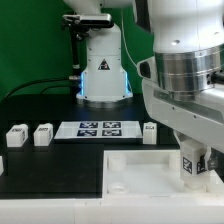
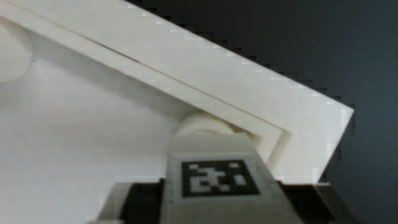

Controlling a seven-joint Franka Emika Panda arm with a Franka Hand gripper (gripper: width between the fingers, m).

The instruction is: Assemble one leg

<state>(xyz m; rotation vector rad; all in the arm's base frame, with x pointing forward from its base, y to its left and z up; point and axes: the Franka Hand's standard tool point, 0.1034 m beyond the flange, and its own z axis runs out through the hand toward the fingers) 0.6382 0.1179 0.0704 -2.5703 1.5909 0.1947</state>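
**Seating a leg at a tray corner.** The gripper (image 1: pixel 191 173) hangs under the arm at the exterior view's right. It is closed on one leg (image 1: pixel 189 162), whose tag faces the camera. The leg is held over the tray (image 1: pixel 135 176), a flat white part lying on the black table (image 1: pixel 50 172), near the tray's corner on that side.

In the wrist view the leg shows between the dark fingers (image 2: pixel 134 205). Its rounded end sits close against the inside of the raised rim (image 2: pixel 196 70), where two rim walls meet. Whether that end touches the tray floor or sits in a corner hole cannot be told, because the leg hides the spot.

Three more legs lie loose on the table. The first spare (image 1: pixel 17 137) and second spare (image 1: pixel 43 133) are toward the exterior view's left. The third spare (image 1: pixel 150 131) is just beside the marker board (image 1: pixel 100 128).

**Step in hand, as judged:** seating the gripped leg at the corner. The pick-up is done and the fastening is not yet done.

**Next move, as judged:** it likely calls for opening the fingers to release the leg, with the leg left upright at the corner. A turn about its axis would follow if the joint is threaded. A tilt, or an offset toward the rim, would probably jam the end against the wall.
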